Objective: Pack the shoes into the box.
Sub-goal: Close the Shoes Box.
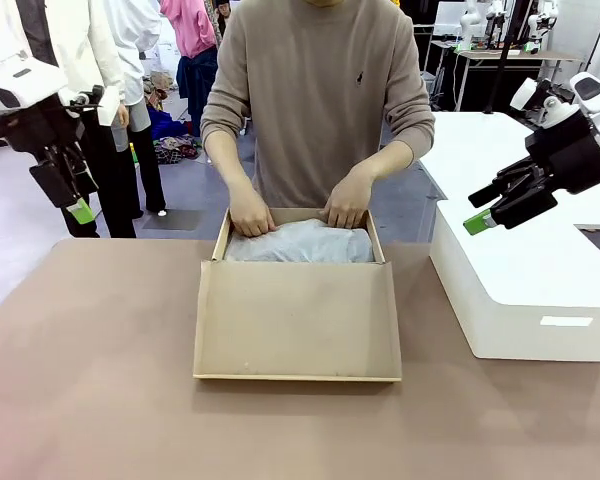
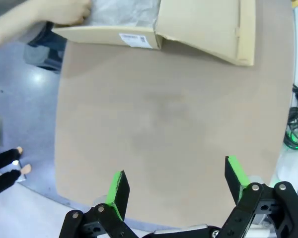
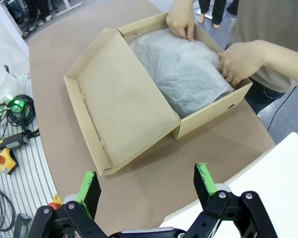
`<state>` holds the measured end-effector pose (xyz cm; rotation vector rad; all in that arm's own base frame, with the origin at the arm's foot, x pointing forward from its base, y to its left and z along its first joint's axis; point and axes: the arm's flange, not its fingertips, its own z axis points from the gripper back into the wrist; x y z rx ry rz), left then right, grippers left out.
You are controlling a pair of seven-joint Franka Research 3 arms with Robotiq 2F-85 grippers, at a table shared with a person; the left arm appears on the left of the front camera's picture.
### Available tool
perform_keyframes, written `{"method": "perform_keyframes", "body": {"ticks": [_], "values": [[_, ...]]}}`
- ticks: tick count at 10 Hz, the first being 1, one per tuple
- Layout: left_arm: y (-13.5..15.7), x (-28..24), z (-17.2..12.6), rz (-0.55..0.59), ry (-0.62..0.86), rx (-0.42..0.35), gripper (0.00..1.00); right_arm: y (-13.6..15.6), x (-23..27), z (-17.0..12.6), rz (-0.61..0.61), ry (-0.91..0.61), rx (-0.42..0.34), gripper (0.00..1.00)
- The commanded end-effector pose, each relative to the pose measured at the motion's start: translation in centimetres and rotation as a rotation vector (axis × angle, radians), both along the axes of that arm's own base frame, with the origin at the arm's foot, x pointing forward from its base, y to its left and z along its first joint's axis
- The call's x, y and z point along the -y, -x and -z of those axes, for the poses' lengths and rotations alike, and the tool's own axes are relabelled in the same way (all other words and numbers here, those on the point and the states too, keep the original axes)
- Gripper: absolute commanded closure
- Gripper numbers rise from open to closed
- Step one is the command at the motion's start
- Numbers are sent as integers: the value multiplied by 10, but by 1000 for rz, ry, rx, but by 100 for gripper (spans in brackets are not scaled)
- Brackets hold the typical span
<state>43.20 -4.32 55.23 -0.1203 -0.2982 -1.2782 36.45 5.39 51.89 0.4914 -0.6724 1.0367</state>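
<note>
- Tan-brown cardboard shoebox (image 3: 213,111) sits mid-table in front of the person, its hinged lid flap (image 1: 297,320) lying open toward you. Judge it light, thin-walled and easily creased, so take it by the side walls.
- Crumpled white tissue paper (image 1: 300,243) mounds inside, and the person's hands (image 1: 248,212) press on its far edge.
- Shoes: you cannot tell whether they lie beneath the tissue. Expect glossy leather to be slippery and scuff-prone, so grip at the heel.
- Left gripper (image 2: 176,168) and right gripper (image 3: 145,171) both hang spread wide and empty, well apart from the shoebox.
</note>
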Motion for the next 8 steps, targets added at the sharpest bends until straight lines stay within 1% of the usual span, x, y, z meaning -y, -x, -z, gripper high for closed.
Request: {"method": "perform_keyframes", "body": {"ticks": [1,2,3,4,5,8], "values": [[-3,-8,0,-3,37,11,0,-3,-1,2,-20,-36,23,0],[-2,-14,-1,-12,44,13,0,-3,-1,2,-20,-36,23,0],[0,-16,-4,5,24,19,0,-3,-1,2,-20,-36,23,0],[1,-17,-6,2,34,11,0,-3,-1,2,-20,-36,23,0],[-3,-10,0,-23,18,3,0,-3,-1,2,-20,-36,23,0],[-3,-10,0,-23,18,3,0,-3,-1,2,-20,-36,23,0]]}}
